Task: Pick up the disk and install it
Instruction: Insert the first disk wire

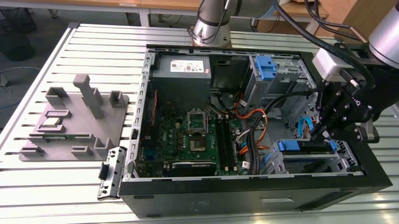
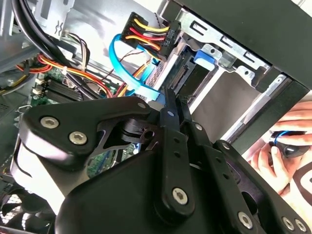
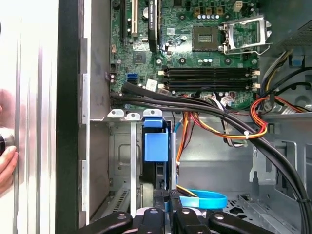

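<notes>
The gripper (image 1: 328, 135) hangs inside the open computer case (image 1: 249, 196), over the drive cage (image 1: 311, 156) in the case's front corner. The disk (image 3: 156, 156) sits on edge in that cage, its blue rail (image 3: 155, 145) facing up beside the cage's metal wall. In the first wrist view the fingers (image 3: 162, 196) are clenched close together on the disk's end, next to a blue flat cable (image 3: 204, 199). The motherboard (image 1: 187, 140) lies deeper in the case, past a black cable bundle (image 3: 204, 109)
</notes>
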You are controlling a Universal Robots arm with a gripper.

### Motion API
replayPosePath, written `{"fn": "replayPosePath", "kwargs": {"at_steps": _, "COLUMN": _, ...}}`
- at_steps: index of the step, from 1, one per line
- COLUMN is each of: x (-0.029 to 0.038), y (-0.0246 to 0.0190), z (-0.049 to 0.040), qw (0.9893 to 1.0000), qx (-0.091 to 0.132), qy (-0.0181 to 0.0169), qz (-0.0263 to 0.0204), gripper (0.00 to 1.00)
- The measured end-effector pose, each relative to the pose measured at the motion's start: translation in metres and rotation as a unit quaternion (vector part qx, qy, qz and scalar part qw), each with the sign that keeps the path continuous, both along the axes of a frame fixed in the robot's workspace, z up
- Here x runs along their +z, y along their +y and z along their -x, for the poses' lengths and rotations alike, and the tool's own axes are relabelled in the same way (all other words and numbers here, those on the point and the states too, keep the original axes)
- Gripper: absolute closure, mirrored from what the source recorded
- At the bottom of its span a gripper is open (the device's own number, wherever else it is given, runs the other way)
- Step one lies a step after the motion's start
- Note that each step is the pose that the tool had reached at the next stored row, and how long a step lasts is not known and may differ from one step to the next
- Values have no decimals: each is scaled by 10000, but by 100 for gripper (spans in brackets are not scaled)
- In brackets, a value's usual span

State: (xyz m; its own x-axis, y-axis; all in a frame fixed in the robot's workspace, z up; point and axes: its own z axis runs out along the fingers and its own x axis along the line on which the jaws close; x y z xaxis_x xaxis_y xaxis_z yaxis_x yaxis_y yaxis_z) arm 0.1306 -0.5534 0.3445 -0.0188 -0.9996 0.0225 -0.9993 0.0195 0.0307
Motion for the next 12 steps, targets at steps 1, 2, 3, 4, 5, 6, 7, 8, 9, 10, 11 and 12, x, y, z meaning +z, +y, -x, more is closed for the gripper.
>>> {"fn": "replayPosePath", "kwargs": {"at_steps": 1, "x": -3, "y": -2, "z": 6, "qw": 10000, "qx": 11, "qy": -7, "qz": 0, "gripper": 84}}
{"fn": "replayPosePath", "kwargs": {"at_steps": 2, "x": -3, "y": -3, "z": 10, "qw": 10000, "qx": 21, "qy": -9, "qz": 0, "gripper": 84}}
{"fn": "replayPosePath", "kwargs": {"at_steps": 3, "x": -3, "y": -3, "z": 15, "qw": 10000, "qx": 28, "qy": -12, "qz": 1, "gripper": 84}}
{"fn": "replayPosePath", "kwargs": {"at_steps": 4, "x": -5, "y": -3, "z": 20, "qw": 10000, "qx": 38, "qy": -17, "qz": 0, "gripper": 84}}
{"fn": "replayPosePath", "kwargs": {"at_steps": 5, "x": -9, "y": -3, "z": 22, "qw": 10000, "qx": 57, "qy": -25, "qz": 0, "gripper": 84}}
{"fn": "replayPosePath", "kwargs": {"at_steps": 6, "x": -13, "y": -3, "z": 22, "qw": 10000, "qx": 87, "qy": -35, "qz": 1, "gripper": 84}}
{"fn": "replayPosePath", "kwargs": {"at_steps": 7, "x": -17, "y": -3, "z": 22, "qw": 9999, "qx": 122, "qy": -44, "qz": 1, "gripper": 84}}
{"fn": "replayPosePath", "kwargs": {"at_steps": 8, "x": -22, "y": -3, "z": 22, "qw": 9999, "qx": 160, "qy": -52, "qz": 1, "gripper": 84}}
{"fn": "replayPosePath", "kwargs": {"at_steps": 9, "x": -26, "y": -3, "z": 23, "qw": 9998, "qx": 198, "qy": -59, "qz": 0, "gripper": 84}}
{"fn": "replayPosePath", "kwargs": {"at_steps": 10, "x": -30, "y": -3, "z": 24, "qw": 9997, "qx": 226, "qy": -66, "qz": 0, "gripper": 84}}
{"fn": "replayPosePath", "kwargs": {"at_steps": 11, "x": -33, "y": -3, "z": 27, "qw": 9997, "qx": 252, "qy": -72, "qz": 0, "gripper": 84}}
{"fn": "replayPosePath", "kwargs": {"at_steps": 12, "x": -35, "y": -4, "z": 31, "qw": 9996, "qx": 272, "qy": -77, "qz": 0, "gripper": 84}}
